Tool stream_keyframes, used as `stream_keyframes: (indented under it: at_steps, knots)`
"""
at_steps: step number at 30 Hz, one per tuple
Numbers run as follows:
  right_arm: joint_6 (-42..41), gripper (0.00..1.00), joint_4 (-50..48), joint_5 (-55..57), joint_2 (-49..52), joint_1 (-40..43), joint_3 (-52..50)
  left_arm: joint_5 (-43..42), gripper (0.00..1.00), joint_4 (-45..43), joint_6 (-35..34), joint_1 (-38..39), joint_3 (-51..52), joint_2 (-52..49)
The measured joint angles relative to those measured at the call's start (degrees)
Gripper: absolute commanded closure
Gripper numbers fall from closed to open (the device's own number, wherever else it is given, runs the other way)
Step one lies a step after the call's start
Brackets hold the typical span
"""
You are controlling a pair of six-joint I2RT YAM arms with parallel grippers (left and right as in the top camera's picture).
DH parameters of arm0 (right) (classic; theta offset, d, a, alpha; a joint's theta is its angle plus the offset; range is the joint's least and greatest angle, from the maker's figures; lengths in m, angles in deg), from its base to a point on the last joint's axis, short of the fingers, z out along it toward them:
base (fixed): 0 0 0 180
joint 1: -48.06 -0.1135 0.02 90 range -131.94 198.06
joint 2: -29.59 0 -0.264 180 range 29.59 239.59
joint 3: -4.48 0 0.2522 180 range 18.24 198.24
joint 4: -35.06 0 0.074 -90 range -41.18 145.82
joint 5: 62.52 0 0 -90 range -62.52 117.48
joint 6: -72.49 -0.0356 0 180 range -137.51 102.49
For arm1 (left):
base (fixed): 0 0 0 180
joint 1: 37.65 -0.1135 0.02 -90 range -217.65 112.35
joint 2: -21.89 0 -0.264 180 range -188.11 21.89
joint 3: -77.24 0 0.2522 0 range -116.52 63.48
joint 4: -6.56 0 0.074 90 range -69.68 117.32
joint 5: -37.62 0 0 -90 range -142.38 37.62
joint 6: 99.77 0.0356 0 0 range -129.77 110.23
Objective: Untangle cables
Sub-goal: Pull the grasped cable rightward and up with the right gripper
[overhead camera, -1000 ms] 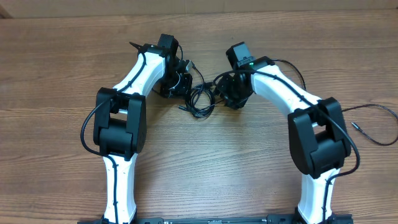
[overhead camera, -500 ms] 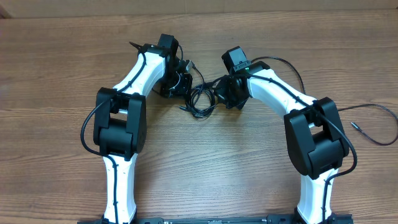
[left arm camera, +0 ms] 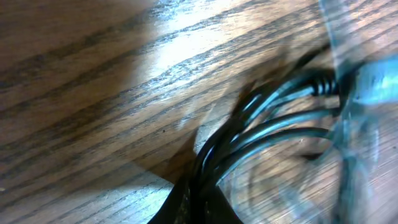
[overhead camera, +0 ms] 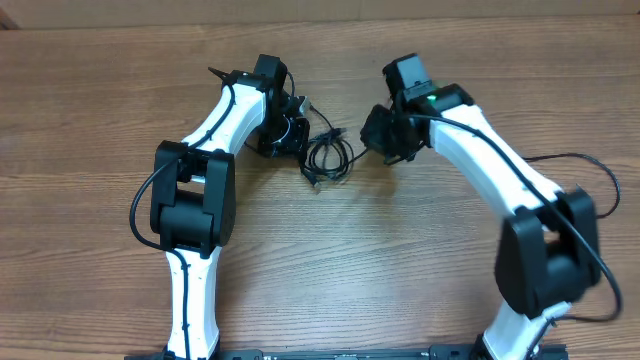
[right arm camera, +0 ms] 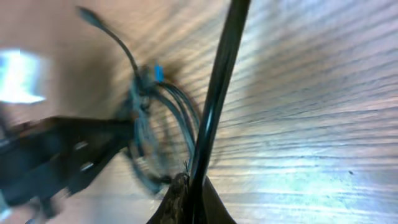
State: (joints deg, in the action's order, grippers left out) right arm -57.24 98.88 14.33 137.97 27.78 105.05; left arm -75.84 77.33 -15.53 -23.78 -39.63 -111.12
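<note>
The cables [overhead camera: 326, 158] lie as a small black coil on the wooden table between my two grippers. My left gripper [overhead camera: 297, 140] touches the coil's left side. In the left wrist view it [left arm camera: 196, 205] is shut on several strands [left arm camera: 267, 124] that fan out from its jaws. My right gripper [overhead camera: 377, 140] sits just right of the coil. The right wrist view shows it [right arm camera: 193, 199] shut on one black strand [right arm camera: 221, 81] that runs straight up out of the jaws. The blurred coil [right arm camera: 165, 124] lies to the left of that strand.
Small plugs stick out of the coil at the top [overhead camera: 341, 132] and beside the left wrist [overhead camera: 310, 104]. Another thin black cable [overhead camera: 585, 165] arcs along the table by the right arm's elbow. My left gripper's body [right arm camera: 56, 155] shows dark at the left of the right wrist view.
My right gripper closed on a strand at the coil, then pulled back to the right and away. The coil shifted slightly right. The left arm stayed put.
</note>
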Motion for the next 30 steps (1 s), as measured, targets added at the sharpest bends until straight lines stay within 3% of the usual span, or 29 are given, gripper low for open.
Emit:
stream_keyframes:
  at_steps: [9,18,24,30]
  knots:
    - [2.8,0.96,0.0,0.1,-7.6,0.1,0.3,0.1,0.94,0.0,0.0,0.0,0.0,0.0]
    - [5.4,0.96,2.0,-0.1,-8.7,1.4,0.3,0.1,0.94,0.0,0.0,0.0,0.0,0.0]
    - [11.4,0.96,9.0,0.4,-9.9,8.6,0.3,0.2,0.93,0.0,0.0,0.0,0.0,0.0]
    - [15.2,0.96,14.7,5.6,-10.7,20.9,0.3,0.2,0.93,0.0,0.0,0.0,0.0,0.0]
